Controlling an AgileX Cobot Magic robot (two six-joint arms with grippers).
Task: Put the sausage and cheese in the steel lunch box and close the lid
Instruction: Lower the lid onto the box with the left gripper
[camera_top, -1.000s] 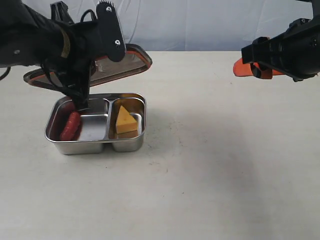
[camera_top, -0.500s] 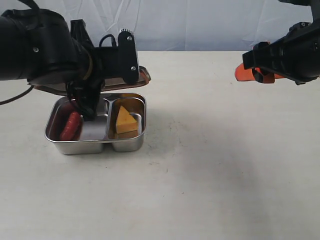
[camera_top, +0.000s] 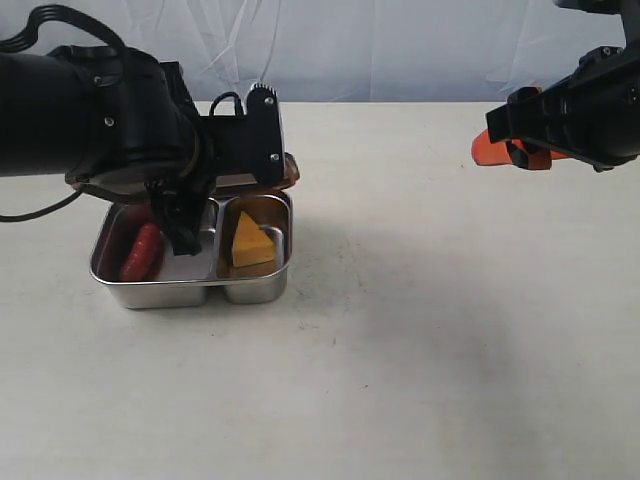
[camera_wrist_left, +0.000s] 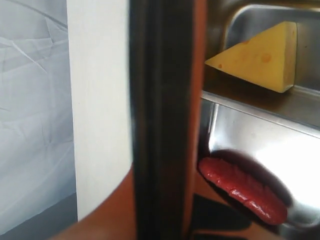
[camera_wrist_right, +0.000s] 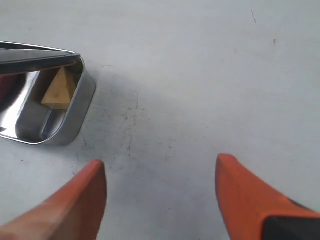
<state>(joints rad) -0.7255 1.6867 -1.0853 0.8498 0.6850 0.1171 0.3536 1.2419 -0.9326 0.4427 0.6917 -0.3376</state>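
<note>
Mostly hidden lid (camera_wrist_left: 162, 100) (behind left arm (camera_top: 100, 120))

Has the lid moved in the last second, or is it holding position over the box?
Yes. The lid has dropped toward the steel lunch box and levelled out; its right edge now sits just above the box's back rim.

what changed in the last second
The left gripper brought the lid down and flatter, now close over the box, still gripped. Sausage, cheese and box stayed put; the right gripper stayed open, off to the side.
</note>
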